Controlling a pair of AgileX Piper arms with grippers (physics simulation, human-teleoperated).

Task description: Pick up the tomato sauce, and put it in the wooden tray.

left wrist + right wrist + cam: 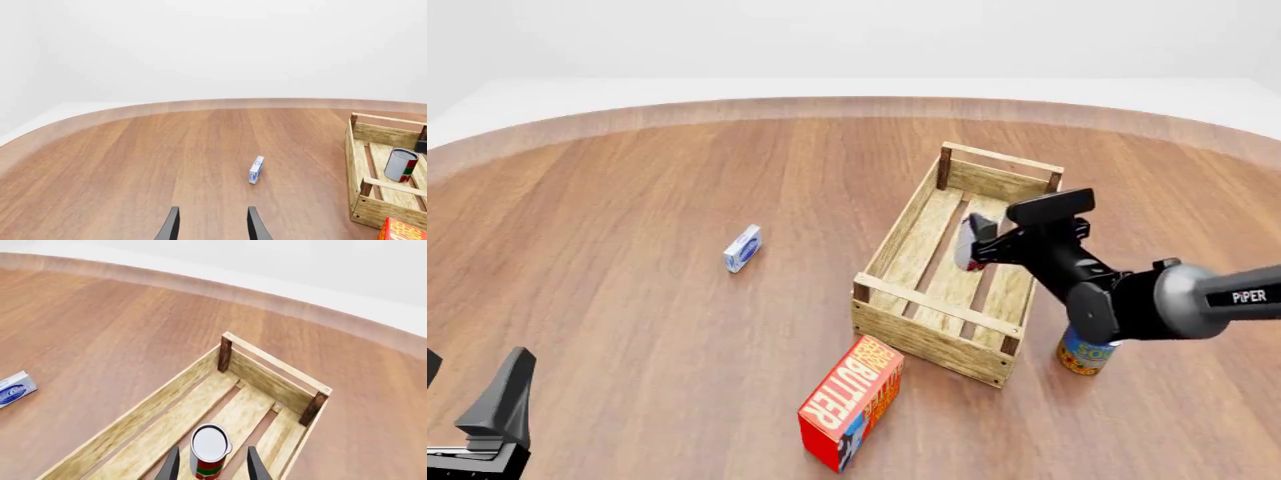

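The round brown wooden table [627, 300] carried the light-wood slatted tray [924, 243]. Over its slats reached the right gripper [209, 467], fingers spread either side of the red-and-white tomato sauce can [209, 450], which stood upright inside the tray. The left gripper [211, 225] hung open above bare tabletop. A red butter box [851, 402] lay near the tray, a small blue-white box [742, 248] well apart.

Bright, even light — soft faint shadows, sharp renders, perhaps slight edge distortion.
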